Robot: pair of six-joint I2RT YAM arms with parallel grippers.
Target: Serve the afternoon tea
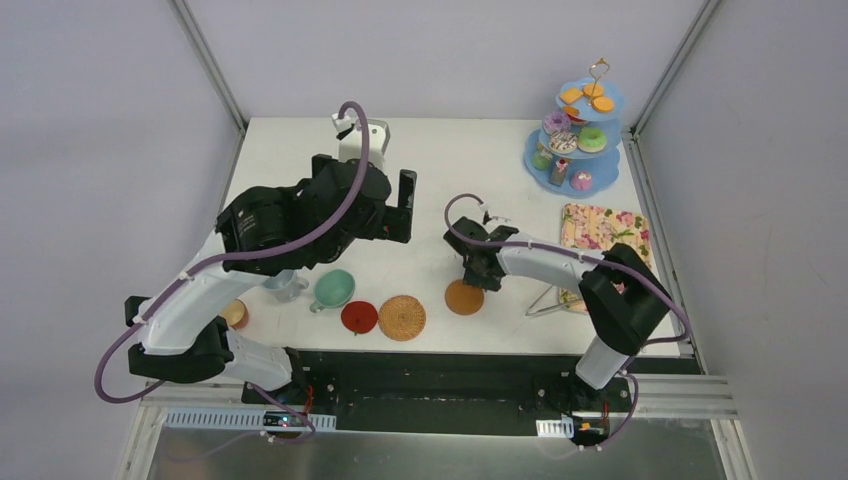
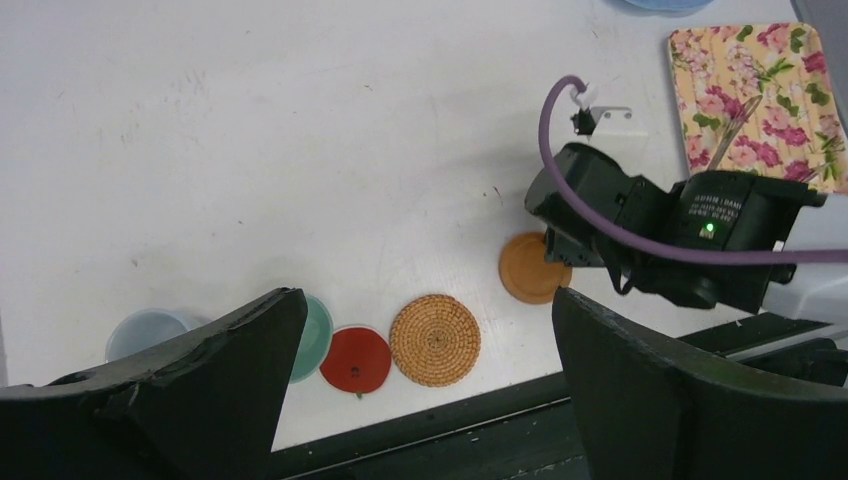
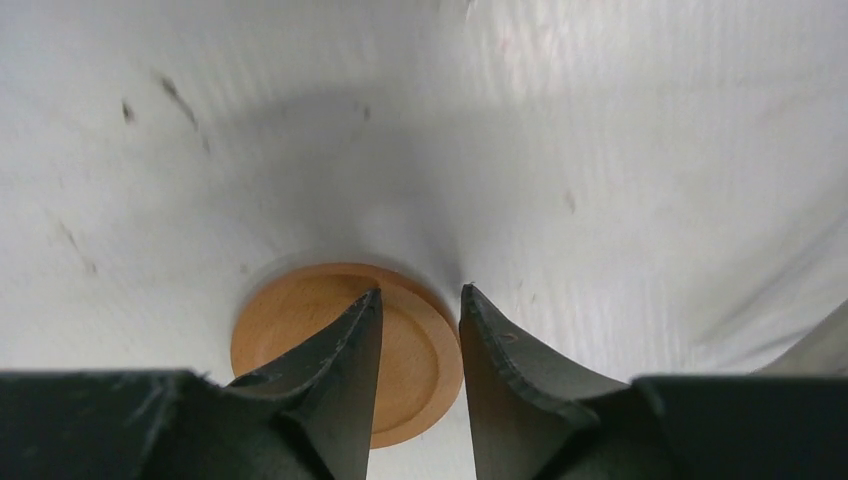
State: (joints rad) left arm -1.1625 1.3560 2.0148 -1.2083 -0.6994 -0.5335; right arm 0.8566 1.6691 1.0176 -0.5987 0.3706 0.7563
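Wooden coaster (image 3: 290, 330) lies flat on the table (image 1: 470, 160) near the front edge, to the right of the woven coaster (image 1: 402, 317) and red coaster (image 1: 359, 316). We see the right gripper (image 3: 420, 290) down on it, fingers narrowed to a slim gap astride its right rim; we can't tell if they grip it. Mint cup (image 1: 333, 289) and grey-blue cup (image 1: 285, 287) sit further left. Left gripper (image 2: 425, 300) hangs above the table, spread wide, holding nothing. Three-tier stand (image 1: 529, 152), loaded with treats, is at the far right corner.
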